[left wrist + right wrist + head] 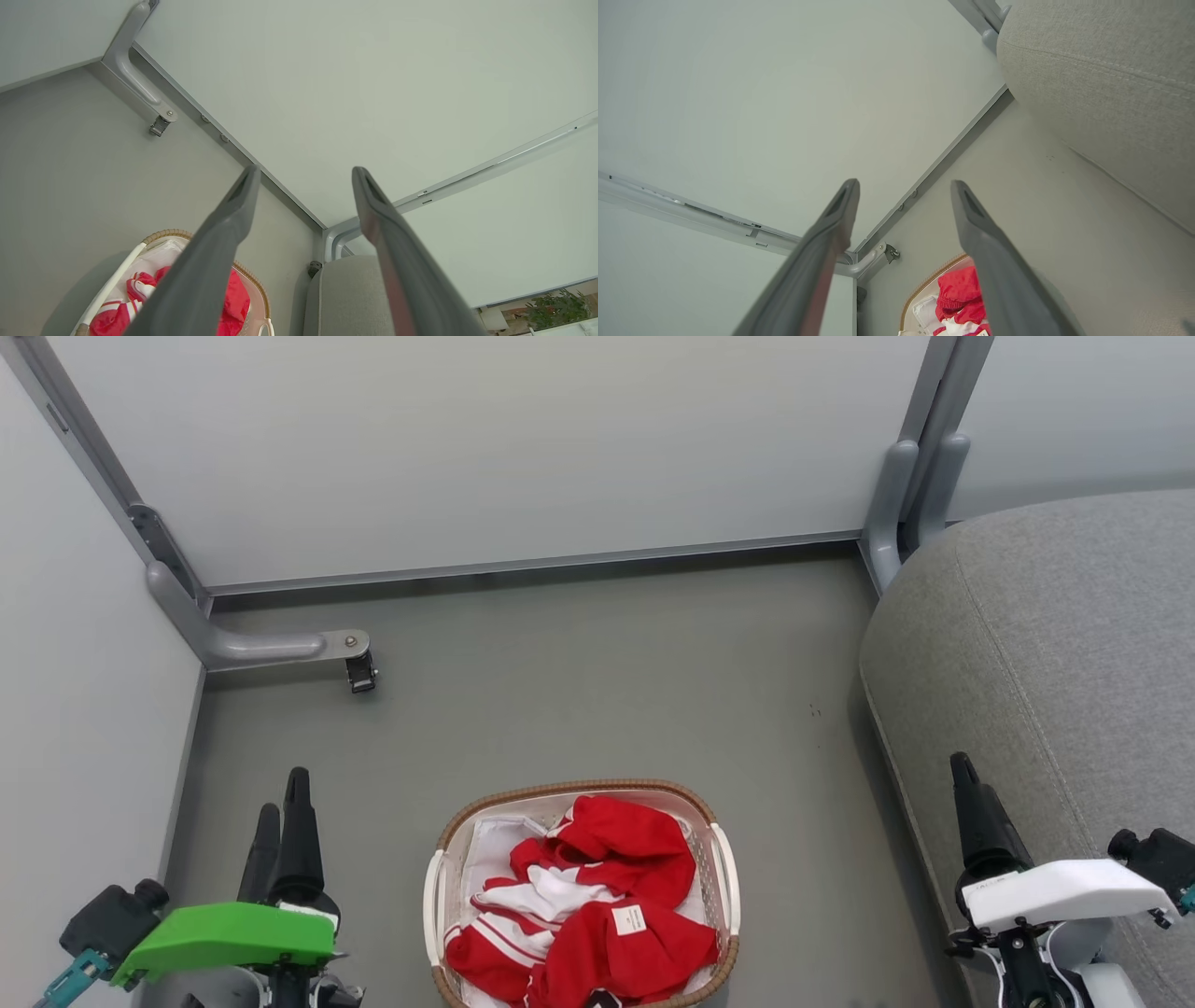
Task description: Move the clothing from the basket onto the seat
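At the lower edge of the head view, the left gripper [283, 795] and right gripper [904, 183] stand spread wide, holding nothing. Between them the basket [579, 787] sits on the floor [607, 681], with the clothing [597, 896] heaped inside. The seat [1055, 663] lies to its right, apart. Pale wall panels [485, 448] stand beyond.

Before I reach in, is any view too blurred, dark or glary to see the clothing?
Head view: even light, no glare, clothing and basket sharp, though cropped at the bottom edge. Left wrist view: a blurred finger of the left hand covers part of the clothing. Right wrist view: likewise the right hand; colours paler.
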{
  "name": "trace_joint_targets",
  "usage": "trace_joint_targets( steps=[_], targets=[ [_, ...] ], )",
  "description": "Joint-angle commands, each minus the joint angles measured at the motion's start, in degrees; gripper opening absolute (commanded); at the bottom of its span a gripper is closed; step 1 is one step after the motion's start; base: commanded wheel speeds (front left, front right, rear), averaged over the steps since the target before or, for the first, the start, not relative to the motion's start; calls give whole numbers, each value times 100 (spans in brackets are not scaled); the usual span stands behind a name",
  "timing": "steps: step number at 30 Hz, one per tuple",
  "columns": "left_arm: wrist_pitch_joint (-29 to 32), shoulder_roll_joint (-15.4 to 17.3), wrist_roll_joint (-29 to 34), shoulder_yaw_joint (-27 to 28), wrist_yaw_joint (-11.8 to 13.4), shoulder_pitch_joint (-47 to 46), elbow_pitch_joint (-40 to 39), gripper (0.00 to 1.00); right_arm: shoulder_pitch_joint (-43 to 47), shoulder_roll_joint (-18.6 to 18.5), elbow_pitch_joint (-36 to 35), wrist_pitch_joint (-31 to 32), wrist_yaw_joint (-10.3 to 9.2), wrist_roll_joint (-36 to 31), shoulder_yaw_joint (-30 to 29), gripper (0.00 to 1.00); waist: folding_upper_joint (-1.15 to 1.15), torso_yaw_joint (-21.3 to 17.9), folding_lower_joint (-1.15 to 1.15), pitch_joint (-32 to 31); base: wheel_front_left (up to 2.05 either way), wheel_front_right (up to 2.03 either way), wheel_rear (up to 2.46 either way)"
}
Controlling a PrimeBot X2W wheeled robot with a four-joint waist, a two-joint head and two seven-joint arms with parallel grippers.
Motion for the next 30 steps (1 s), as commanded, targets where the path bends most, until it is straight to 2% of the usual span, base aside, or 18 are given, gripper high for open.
trace_joint_targets(
  steps=[1, 19, 30],
  targets=[
    [-66, 32, 253, -42, 10, 23, -68, 100, -10, -36, -104, -71, 1, -222, 28, 100, 0, -1, 0, 3, 0, 0, 0],
    [-377, 43, 1868, -195, 86, 194, 39, 100, 71, -51, 34, -386, 2, -1725, 299, 100, 0, 5, 0, -29, 0, 0, 0],
    [-544, 49, 2437, -295, 83, 245, 203, 100, 111, -58, 54, -552, 2, -2357, 352, 100, 0, 22, 0, -56, 0, 0, 0]
  ],
)
